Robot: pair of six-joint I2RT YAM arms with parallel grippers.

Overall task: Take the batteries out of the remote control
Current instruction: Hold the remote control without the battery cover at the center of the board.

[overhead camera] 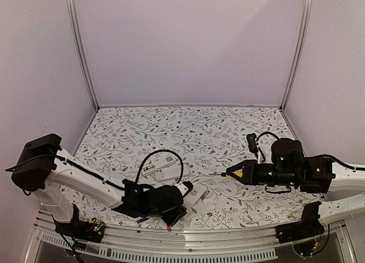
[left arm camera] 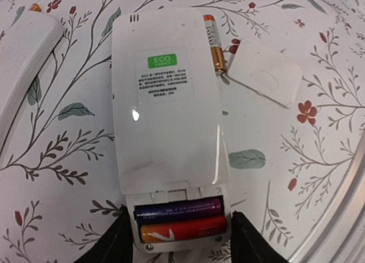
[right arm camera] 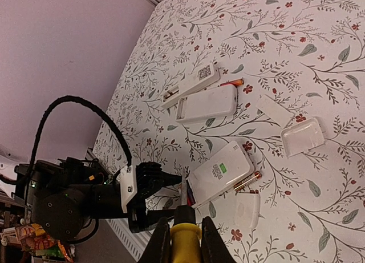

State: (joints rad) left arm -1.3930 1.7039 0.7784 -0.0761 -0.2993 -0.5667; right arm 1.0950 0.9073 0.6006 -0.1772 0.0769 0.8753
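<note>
A white remote control (left arm camera: 165,103) lies face down, its green ECO sticker up and its near-end compartment open. Two batteries lie side by side inside: a dark blue one (left arm camera: 179,209) and a red-orange one (left arm camera: 182,229). My left gripper (left arm camera: 180,233) straddles that end, its black fingers (left arm camera: 117,243) against both sides of the remote. A loose gold-orange battery (left arm camera: 214,43) lies beside the remote's far right edge. My right gripper (right arm camera: 183,223) hovers over the table's right half, shut on a yellow-handled screwdriver (right arm camera: 183,243); in the top view that gripper (overhead camera: 238,173) points left.
A small white cover plate (left arm camera: 265,75) lies right of the remote. Two other white remotes (right arm camera: 206,103) lie farther back, with another battery (right arm camera: 231,82) beside them. A clear square lid (right arm camera: 302,136) and a white strip (right arm camera: 274,110) lie to the right. The table's metal front rail (overhead camera: 188,243) is close.
</note>
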